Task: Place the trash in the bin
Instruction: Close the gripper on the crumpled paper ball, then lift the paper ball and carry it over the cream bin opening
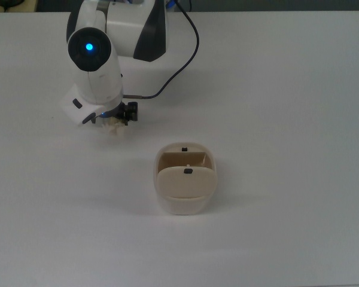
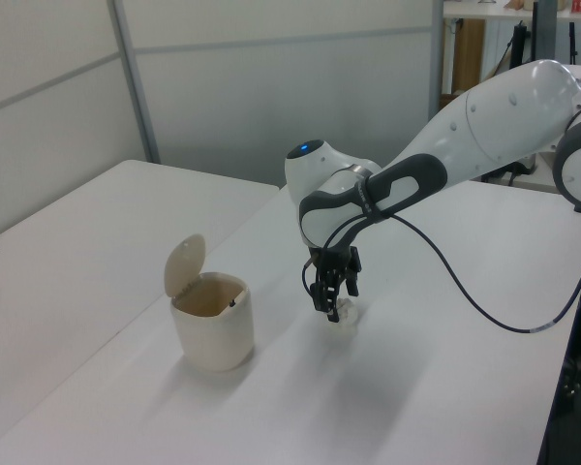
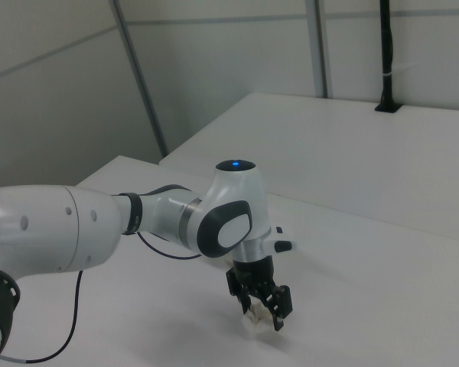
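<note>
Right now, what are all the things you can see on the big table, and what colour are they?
table: one, white, under everything.
bin: one, beige, in the middle of the top view, lid flap tipped up so the top is open.
trash: one, off-white crumpled wad, on the table to the top view's left of the bin, between the pincer's fingers.
cable: one, black, looping from the arm over the table.
robot arm: one, white with dark grey joints and a blue light on top, reaching down over the trash.
pincer: one, black, lowered around the trash.
</note>
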Robot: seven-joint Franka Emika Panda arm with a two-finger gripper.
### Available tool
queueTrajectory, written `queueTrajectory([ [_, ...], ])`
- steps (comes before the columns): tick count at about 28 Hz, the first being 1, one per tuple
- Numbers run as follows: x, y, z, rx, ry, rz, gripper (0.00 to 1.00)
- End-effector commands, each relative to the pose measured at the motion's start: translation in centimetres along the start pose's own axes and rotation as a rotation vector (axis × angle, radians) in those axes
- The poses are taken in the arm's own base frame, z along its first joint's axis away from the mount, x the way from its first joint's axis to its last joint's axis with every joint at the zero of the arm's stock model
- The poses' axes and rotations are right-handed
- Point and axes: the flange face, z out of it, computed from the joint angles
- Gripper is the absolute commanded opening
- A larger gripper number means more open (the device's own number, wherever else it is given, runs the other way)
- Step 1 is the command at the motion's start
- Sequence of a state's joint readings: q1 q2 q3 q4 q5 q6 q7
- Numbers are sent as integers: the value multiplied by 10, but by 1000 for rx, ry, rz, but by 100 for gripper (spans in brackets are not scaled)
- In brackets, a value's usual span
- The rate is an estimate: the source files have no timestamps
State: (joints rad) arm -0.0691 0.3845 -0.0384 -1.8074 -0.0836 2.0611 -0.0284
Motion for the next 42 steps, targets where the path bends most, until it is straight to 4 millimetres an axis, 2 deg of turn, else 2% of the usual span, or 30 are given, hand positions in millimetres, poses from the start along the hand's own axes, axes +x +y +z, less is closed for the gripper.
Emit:
queueTrajectory([
  [1, 4, -4, 4, -17, 30, -27, 65],
  [5, 4, -3, 4, -17, 26, -25, 59],
  [6, 3, -3, 5, -17, 23, -26, 52],
  [10, 3, -3, 4, -17, 20, -27, 42],
  [16, 1, -2, 3, -16, 14, -30, 37],
  [25, 1, -1, 1, -16, 17, -32, 16],
  [29, 2, 0, -4, -17, 21, -30, 15],
  [32, 2, -1, -18, -15, 37, -29, 15],
  [37, -3, -6, -56, -8, 93, -28, 15],
  [38, -2, -8, -78, -3, 133, -21, 15],
  [40, 0, -10, -98, 1, 171, -17, 15],
  [42, 3, -24, -118, 21, 209, -24, 15],
])
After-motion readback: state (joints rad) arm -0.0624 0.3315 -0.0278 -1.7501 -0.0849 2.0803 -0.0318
